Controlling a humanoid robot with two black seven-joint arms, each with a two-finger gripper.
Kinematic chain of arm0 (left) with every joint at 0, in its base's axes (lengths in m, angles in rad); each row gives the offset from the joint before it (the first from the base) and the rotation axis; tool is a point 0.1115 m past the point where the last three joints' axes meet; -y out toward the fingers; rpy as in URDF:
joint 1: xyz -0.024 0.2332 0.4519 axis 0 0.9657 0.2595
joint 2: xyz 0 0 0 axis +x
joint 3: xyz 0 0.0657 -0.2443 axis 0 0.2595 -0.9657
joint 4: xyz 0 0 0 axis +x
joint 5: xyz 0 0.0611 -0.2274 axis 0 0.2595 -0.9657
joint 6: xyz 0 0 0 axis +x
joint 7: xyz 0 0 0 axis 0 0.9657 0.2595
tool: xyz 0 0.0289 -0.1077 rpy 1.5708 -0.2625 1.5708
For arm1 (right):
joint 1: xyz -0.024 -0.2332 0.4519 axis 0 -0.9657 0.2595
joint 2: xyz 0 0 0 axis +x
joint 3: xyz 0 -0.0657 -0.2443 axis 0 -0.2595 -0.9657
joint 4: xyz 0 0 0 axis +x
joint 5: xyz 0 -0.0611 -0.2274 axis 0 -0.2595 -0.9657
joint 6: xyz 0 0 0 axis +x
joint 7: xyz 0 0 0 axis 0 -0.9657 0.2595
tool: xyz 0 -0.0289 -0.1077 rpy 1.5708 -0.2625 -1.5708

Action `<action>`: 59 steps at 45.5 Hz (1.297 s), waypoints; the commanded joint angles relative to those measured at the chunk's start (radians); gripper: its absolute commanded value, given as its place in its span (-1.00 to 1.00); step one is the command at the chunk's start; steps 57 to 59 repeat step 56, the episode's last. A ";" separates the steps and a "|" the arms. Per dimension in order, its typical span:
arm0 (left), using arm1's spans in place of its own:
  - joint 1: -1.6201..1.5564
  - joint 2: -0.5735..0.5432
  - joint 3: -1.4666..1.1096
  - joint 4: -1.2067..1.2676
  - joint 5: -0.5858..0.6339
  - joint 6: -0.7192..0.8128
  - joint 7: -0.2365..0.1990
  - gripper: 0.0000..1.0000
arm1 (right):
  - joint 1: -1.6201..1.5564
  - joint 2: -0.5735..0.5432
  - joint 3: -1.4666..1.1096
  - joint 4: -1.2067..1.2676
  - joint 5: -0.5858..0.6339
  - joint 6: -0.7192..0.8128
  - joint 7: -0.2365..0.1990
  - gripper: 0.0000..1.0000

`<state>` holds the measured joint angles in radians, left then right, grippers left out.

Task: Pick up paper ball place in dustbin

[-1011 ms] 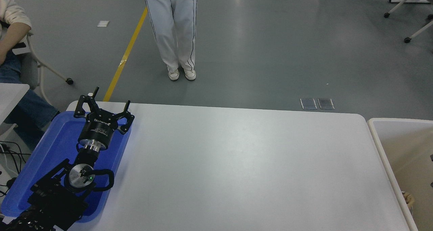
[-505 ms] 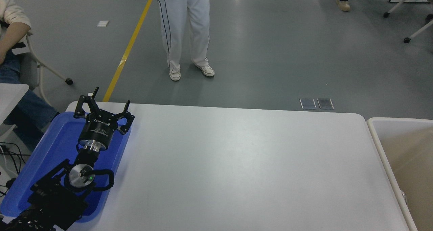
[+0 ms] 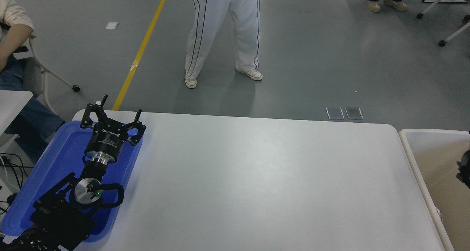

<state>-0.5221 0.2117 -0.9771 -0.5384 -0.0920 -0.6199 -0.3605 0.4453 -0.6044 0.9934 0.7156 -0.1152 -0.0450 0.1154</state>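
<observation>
The dustbin [image 3: 414, 159], with a thick white rim and a beige inside, stands off the table's right end and is cut by the picture's edge. The paper ball is out of view. Only a small black part of my right gripper [image 3: 464, 173] shows at the right edge, over the dustbin's inside. My left arm is parked at the lower left, its gripper [image 3: 116, 113] open and holding nothing above the blue tray's far end.
A shallow blue tray [image 3: 62, 151] lies on the white table [image 3: 257, 177] at its left end. A person in white trousers [image 3: 224, 34] stands on the floor beyond the far edge. Another person sits at the far left [image 3: 14, 38].
A black part of my right arm has come into view at the right edge over the dustbin. The person in white trousers has stepped to the right. My left arm has not moved.
</observation>
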 commanded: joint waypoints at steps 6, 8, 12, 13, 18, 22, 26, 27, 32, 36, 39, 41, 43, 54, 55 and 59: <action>0.001 0.000 0.000 0.000 0.000 0.000 0.000 1.00 | -0.097 0.124 0.067 0.107 0.066 0.212 0.285 1.00; 0.001 0.000 0.000 0.000 0.000 0.000 0.000 1.00 | -0.099 0.150 0.065 0.110 0.063 0.212 0.317 1.00; 0.001 0.000 0.000 0.000 0.000 0.000 0.000 1.00 | -0.106 0.201 0.065 0.148 0.054 0.192 0.354 1.00; -0.001 0.000 0.000 0.000 0.000 0.000 0.000 1.00 | -0.112 0.207 0.064 0.165 0.052 0.186 0.356 1.00; -0.001 0.000 0.000 0.000 0.000 0.000 0.000 1.00 | -0.137 0.238 0.059 0.254 0.016 0.102 0.356 1.00; -0.001 0.000 0.000 0.000 0.000 0.000 0.000 1.00 | -0.137 0.276 0.057 0.280 -0.066 0.010 0.352 1.00; -0.001 0.000 0.000 0.000 0.000 0.000 0.000 1.00 | -0.131 0.293 0.057 0.301 -0.092 -0.039 0.354 1.00; 0.001 0.000 0.000 0.000 0.000 0.000 0.000 1.00 | -0.129 0.293 0.057 0.307 -0.098 -0.042 0.354 1.00; 0.001 0.000 0.000 0.000 0.000 0.000 0.000 1.00 | -0.125 0.288 0.057 0.314 -0.100 -0.032 0.354 1.00; -0.001 0.000 0.000 0.000 0.000 0.000 0.000 1.00 | -0.122 0.290 0.057 0.314 -0.100 -0.003 0.354 1.00; -0.001 0.000 0.000 0.000 0.000 0.000 0.000 1.00 | -0.122 0.288 0.057 0.314 -0.100 0.005 0.354 1.00; 0.001 0.000 0.000 0.000 0.000 0.000 0.000 1.00 | -0.126 0.288 0.057 0.314 -0.101 0.005 0.356 1.00; -0.001 0.000 0.000 0.000 0.000 0.000 0.000 1.00 | -0.129 0.293 0.057 0.314 -0.109 0.004 0.357 1.00; -0.001 0.000 0.000 0.000 0.000 0.000 0.000 1.00 | -0.131 0.296 0.054 0.312 -0.186 -0.012 0.365 1.00; 0.001 0.000 0.000 0.000 0.000 0.000 0.000 1.00 | -0.131 0.295 0.054 0.312 -0.187 -0.012 0.365 1.00; 0.001 0.000 0.000 0.000 0.000 0.000 0.000 1.00 | -0.131 0.295 0.054 0.309 -0.187 -0.012 0.365 1.00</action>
